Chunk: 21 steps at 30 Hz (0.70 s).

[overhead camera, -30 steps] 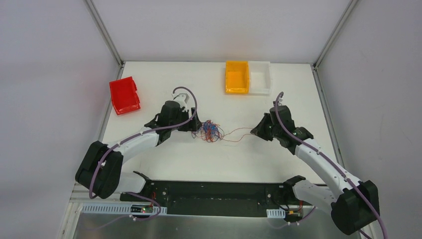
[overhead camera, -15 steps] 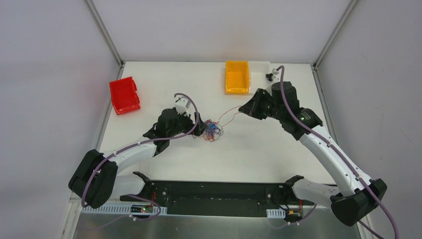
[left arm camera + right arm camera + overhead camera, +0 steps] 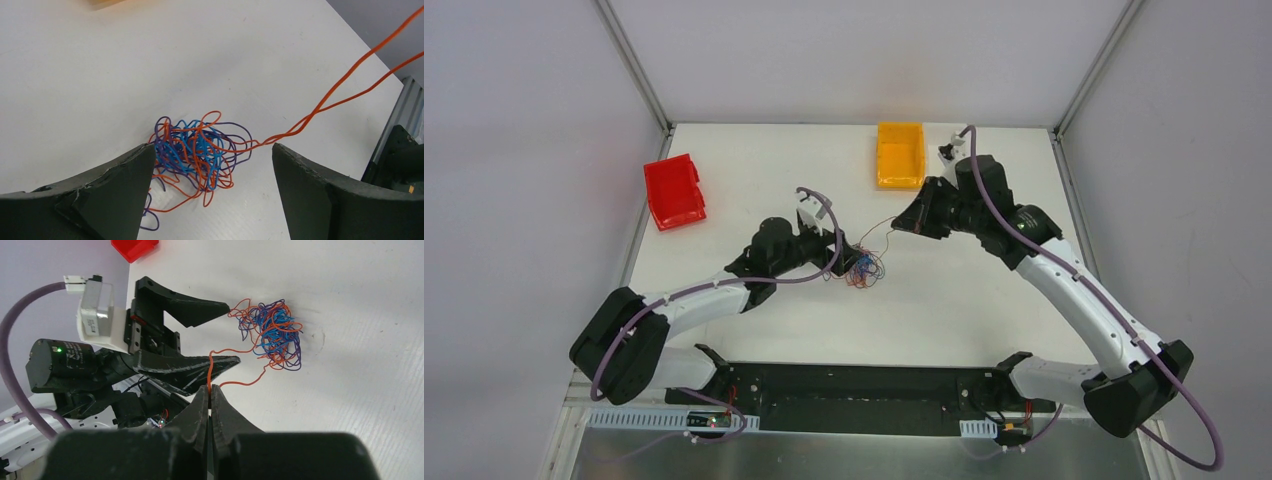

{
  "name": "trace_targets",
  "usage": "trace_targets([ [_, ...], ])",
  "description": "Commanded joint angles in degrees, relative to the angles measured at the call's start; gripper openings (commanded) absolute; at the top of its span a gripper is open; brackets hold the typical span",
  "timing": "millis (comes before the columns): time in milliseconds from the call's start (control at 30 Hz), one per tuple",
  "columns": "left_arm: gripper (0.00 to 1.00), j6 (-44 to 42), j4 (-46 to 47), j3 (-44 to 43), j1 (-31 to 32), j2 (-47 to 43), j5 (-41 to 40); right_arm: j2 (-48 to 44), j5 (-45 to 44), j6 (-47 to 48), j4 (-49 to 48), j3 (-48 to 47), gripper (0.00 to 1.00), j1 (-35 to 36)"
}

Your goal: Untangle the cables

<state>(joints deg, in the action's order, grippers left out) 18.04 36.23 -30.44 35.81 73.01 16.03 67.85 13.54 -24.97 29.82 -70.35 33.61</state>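
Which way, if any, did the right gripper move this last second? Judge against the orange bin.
Yes. The right gripper moved up the view and slightly left, closer to the orange bin, still shut on an orange wire.

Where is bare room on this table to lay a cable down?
Free: between red bin and orange bin; between tangle and black base plate. Crowded: the centre, where the open left gripper stands at the tangle and the right gripper pinches an orange cable.
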Motion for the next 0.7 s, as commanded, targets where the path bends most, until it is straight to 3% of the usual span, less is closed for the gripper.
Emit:
trace_targets([
  [0,0.89,-3.75,3.07,-3.53,2.36,2.6,1.19,-0.01,1.43,0.3,-0.13,-3.84,0.0,0.72],
  [233,0.86,-5.87,2.82,-3.0,3.53,2.63,-2.38,0.08,1.03,-0.02,0.14,-4.63,0.0,0.68],
  [533,0.78,-7.77,0.7,-12.01,4.44,12.24,-5.8,0.02,3.73,-2.12,0.39,-7.26,0.0,0.78],
  [667,0.76,-6.11,0.69,-13.43,4.6,17.15,-5.4,0.66,2.52,-2.37,2.27,-12.99,0.0,0.77],
])
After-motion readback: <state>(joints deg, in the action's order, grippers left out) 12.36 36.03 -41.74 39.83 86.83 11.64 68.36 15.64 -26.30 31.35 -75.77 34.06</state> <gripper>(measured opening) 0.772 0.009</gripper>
